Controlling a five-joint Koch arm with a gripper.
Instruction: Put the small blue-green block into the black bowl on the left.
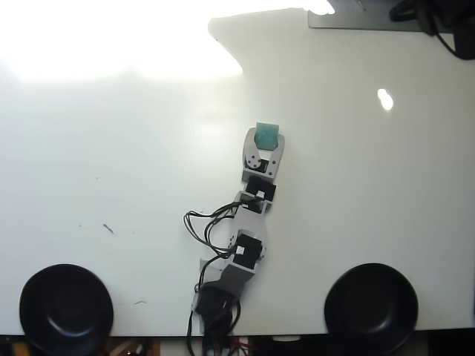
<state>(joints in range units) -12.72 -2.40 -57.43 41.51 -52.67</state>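
Observation:
The small blue-green block [266, 132] is a teal square in the middle of the white table [133, 185]. My gripper [267, 139] reaches up from the bottom centre, and its two jaws close on the block's left and right sides. The block's far end sticks out past the fingertips. I cannot tell whether the block rests on the table or is lifted. The black bowl [67, 308] at the bottom left is empty and far from the gripper. A second black bowl [371, 305] that looks the same sits at the bottom right, also empty.
The arm's body and its black cables [204, 226] lie along the lower centre of the table. Strong glare whitens the top left. A dark plate and cables [415, 15] sit at the top right edge. Small dark marks [108, 229] dot the left of the table.

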